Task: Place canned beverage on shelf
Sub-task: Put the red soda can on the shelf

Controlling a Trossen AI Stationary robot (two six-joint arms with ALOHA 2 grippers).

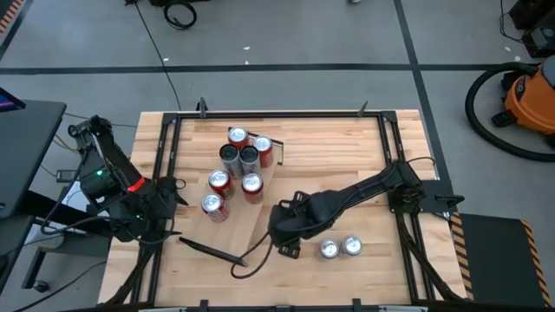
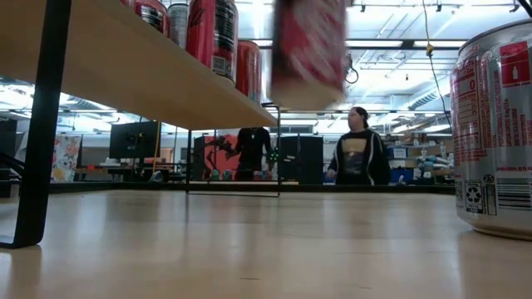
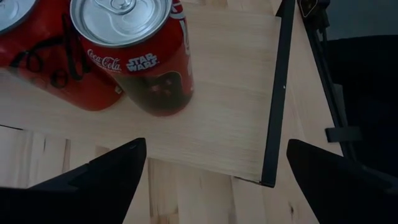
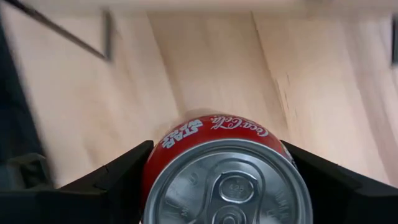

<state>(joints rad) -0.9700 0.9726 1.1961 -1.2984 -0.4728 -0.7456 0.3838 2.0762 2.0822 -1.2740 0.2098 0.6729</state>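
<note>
- My right gripper [image 4: 217, 180] is clamped on a red Coca-Cola can with a silver top [image 4: 227, 174], upright, long axis vertical, lifted clear of the pale wood counter [image 1: 347, 156].
- The long pale wood shelf [image 1: 195, 227], bearing cans, lies beside that gripper.
- My left gripper [image 3: 214, 180] is spread wide over the shelf's dark-barred end, holding nothing.

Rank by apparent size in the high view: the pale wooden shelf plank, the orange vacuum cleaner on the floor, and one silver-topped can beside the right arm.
1. The pale wooden shelf plank, largest.
2. The orange vacuum cleaner, partly cut off by the picture's edge, so only its visible part counts.
3. The silver-topped can, smallest. Its neighbour looks alike.
</note>
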